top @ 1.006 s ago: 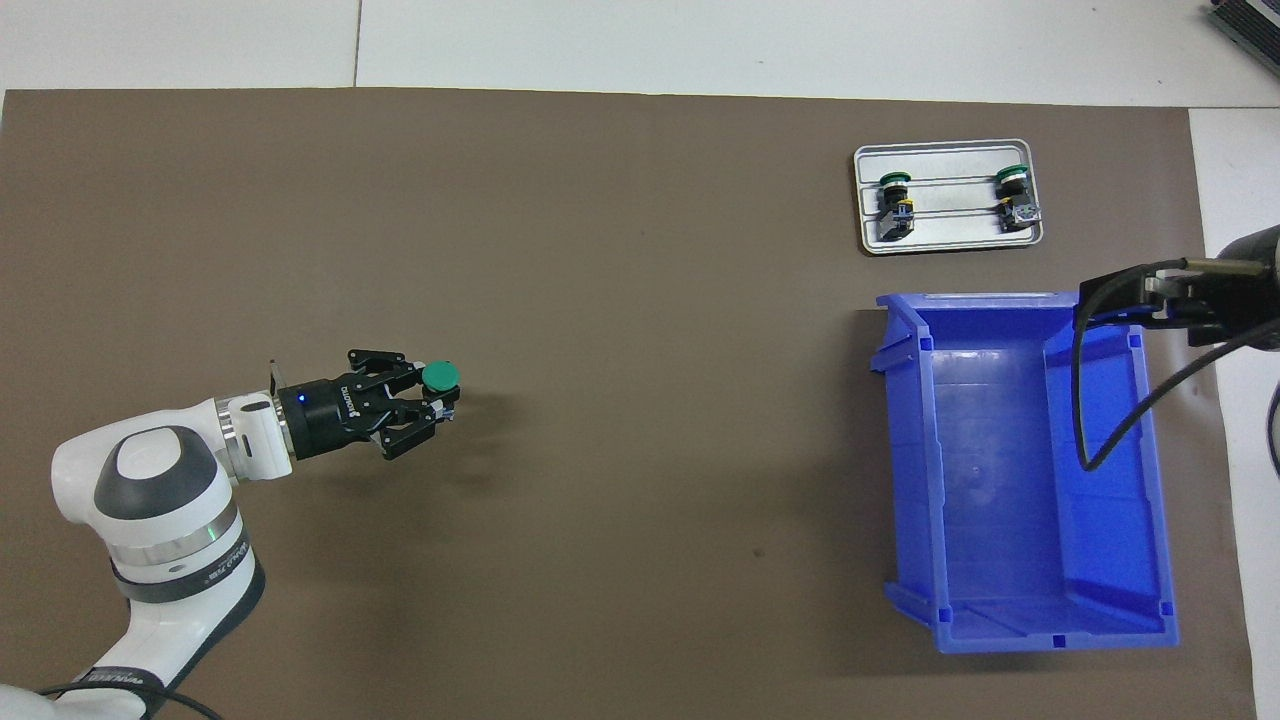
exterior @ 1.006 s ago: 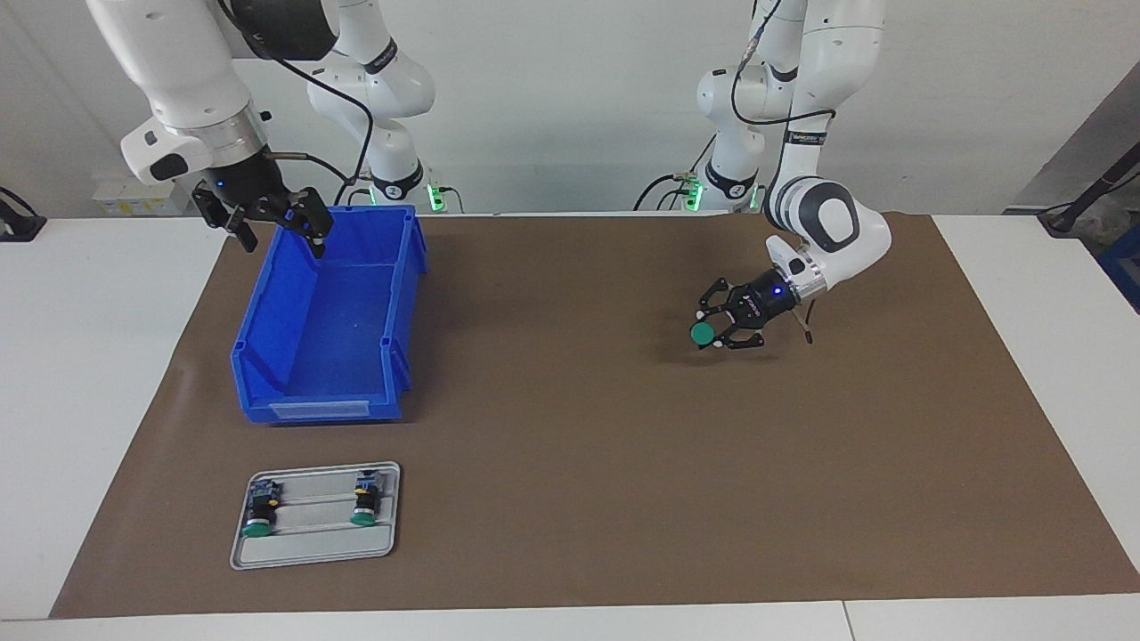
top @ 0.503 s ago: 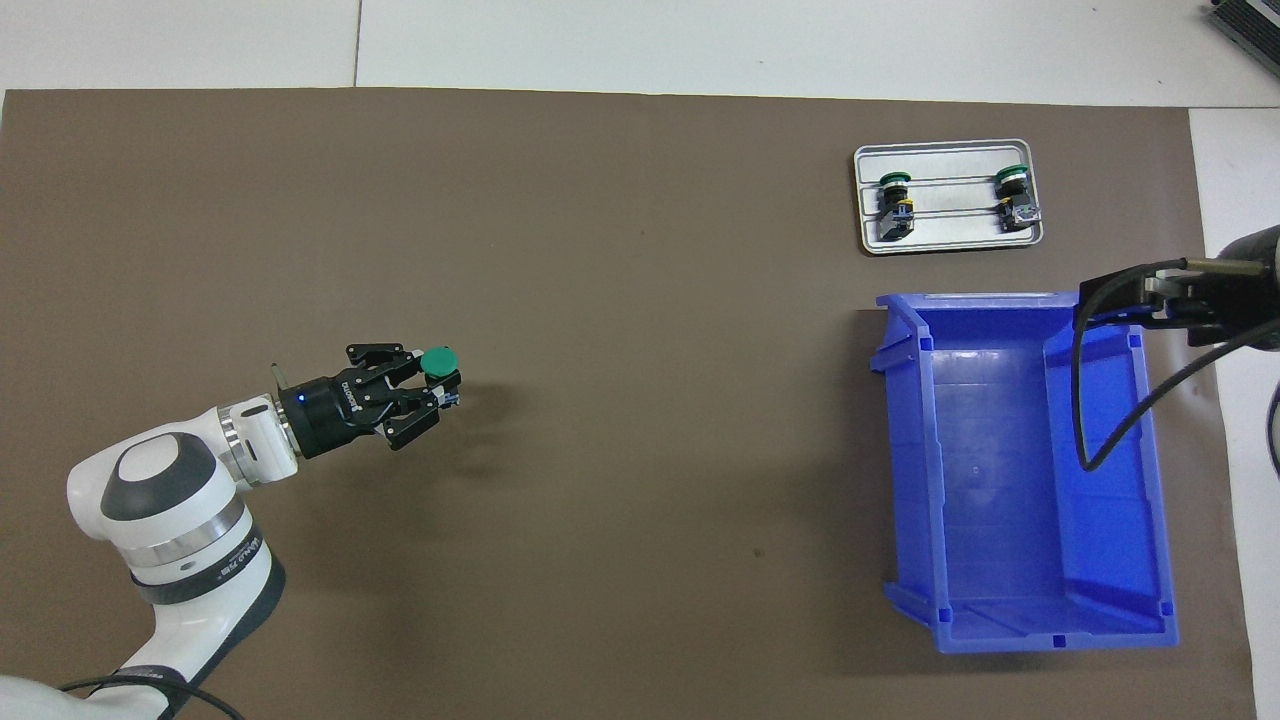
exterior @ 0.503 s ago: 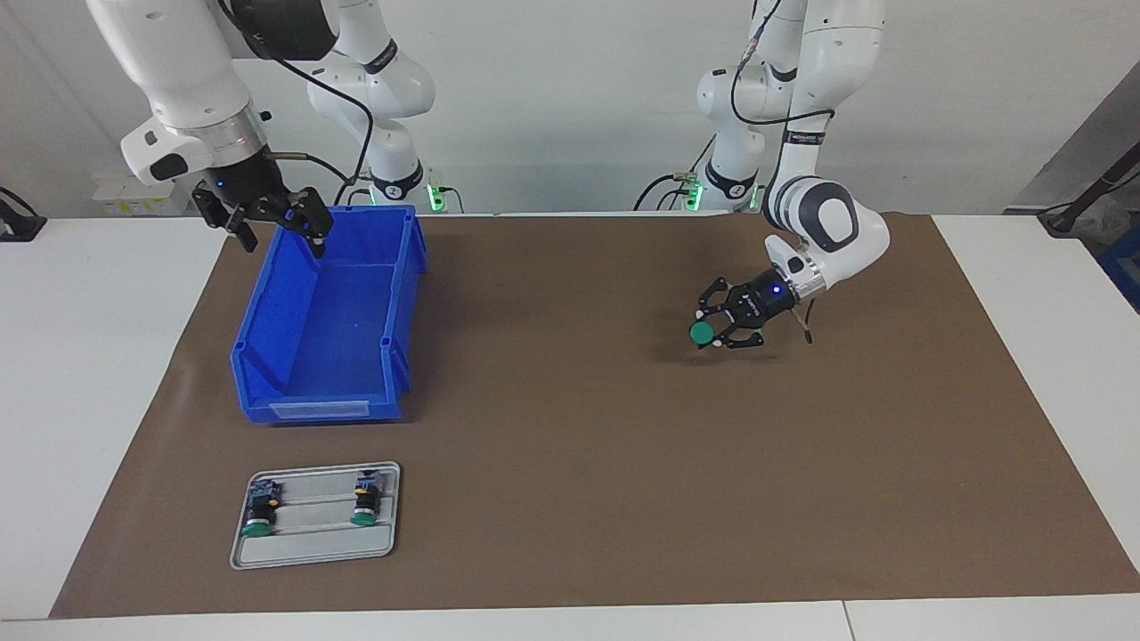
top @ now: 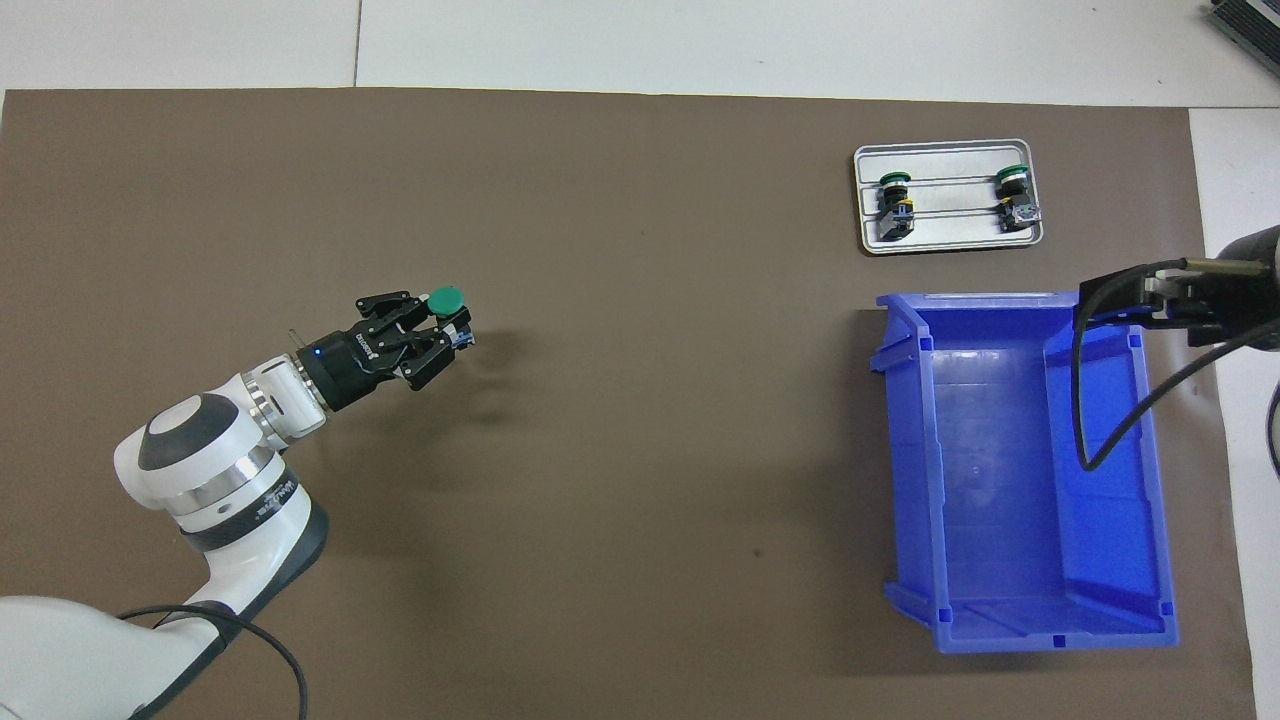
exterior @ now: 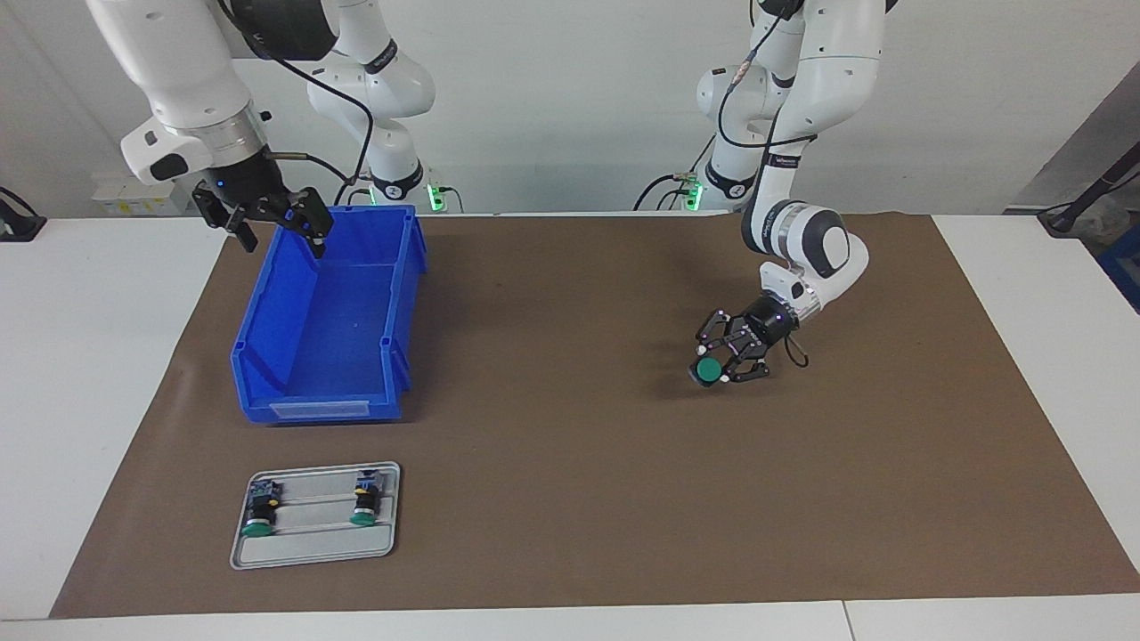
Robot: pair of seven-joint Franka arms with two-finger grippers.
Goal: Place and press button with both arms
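In the facing view, right of centre, the left gripper (exterior: 720, 363) hangs over the brown mat (exterior: 570, 499) with its fingers clamped on a button (exterior: 709, 370) — the green cap juts out past the fingertips. At upper left, the right gripper (exterior: 267, 223) waits, fingers spread apart, over a blue bin (exterior: 267, 392). 2 more buttons (exterior: 258, 515) lie on a grey tray (exterior: 312, 552) at lower left.

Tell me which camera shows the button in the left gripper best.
The overhead view: the button shows its round green cap with the barrel running into the left gripper. The facing view shows the cap almost face-on, hiding most of the body.
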